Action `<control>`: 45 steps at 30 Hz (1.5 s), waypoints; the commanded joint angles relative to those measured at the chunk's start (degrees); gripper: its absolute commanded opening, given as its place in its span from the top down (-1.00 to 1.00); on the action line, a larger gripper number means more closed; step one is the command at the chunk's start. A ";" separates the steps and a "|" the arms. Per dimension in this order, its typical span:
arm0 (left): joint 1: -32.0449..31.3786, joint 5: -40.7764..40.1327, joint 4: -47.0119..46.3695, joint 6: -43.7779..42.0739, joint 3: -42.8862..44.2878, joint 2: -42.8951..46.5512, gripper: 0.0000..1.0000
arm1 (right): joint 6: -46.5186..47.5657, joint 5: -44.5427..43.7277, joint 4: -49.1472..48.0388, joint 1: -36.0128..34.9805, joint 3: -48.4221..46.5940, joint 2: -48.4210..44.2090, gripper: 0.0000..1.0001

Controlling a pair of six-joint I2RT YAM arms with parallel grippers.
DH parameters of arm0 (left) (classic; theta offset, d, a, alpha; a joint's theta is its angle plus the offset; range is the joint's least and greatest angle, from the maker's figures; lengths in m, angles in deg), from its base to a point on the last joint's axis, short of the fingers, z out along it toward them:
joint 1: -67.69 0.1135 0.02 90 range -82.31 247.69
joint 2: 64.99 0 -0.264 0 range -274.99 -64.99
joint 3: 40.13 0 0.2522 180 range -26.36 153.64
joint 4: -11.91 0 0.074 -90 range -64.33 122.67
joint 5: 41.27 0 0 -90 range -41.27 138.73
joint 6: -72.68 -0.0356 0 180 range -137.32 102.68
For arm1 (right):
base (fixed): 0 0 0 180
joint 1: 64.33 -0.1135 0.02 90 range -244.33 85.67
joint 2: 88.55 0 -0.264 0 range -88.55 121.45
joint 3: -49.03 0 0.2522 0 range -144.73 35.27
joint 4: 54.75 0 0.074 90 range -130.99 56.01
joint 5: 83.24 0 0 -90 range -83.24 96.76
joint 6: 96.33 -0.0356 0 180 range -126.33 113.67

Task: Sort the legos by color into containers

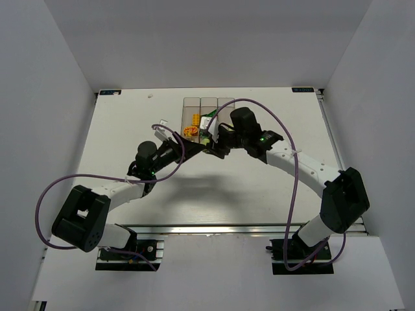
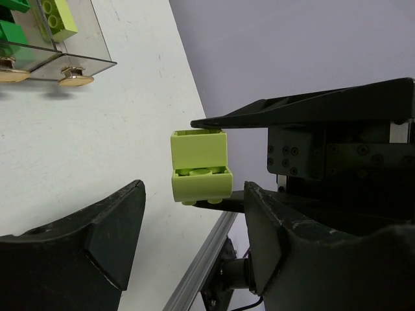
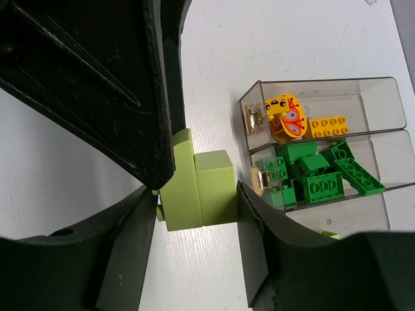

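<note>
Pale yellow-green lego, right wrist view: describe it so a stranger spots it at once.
Find the clear containers on the right, one full of bright green bricks. Left of them, the right gripper clamps the lego: pale, and the only brick outside the containers.

White table [image 1: 130,126], seemingly grey walls [image 1: 207,39]

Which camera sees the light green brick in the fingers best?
Left wrist view: the light green brick shows whole, pinched between the right arm's fingers. Right wrist view: the left arm's finger hides part. Top view: too tiny to tell.
</note>
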 commanded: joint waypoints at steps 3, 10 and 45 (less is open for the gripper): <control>-0.16 0.24 -0.24 -0.92 1.79 0.02 -0.41 | 1.16 -1.29 -2.44 -0.88 0.67 -2.29 0.72; -0.16 2.08 -1.21 -0.39 2.06 -1.39 -0.15 | 1.34 -2.61 -3.06 -1.59 0.93 -2.11 0.70; -0.16 3.31 19.61 -29.91 0.92 10.90 0.82 | 16.19 18.21 18.11 4.03 -0.73 -4.84 -0.79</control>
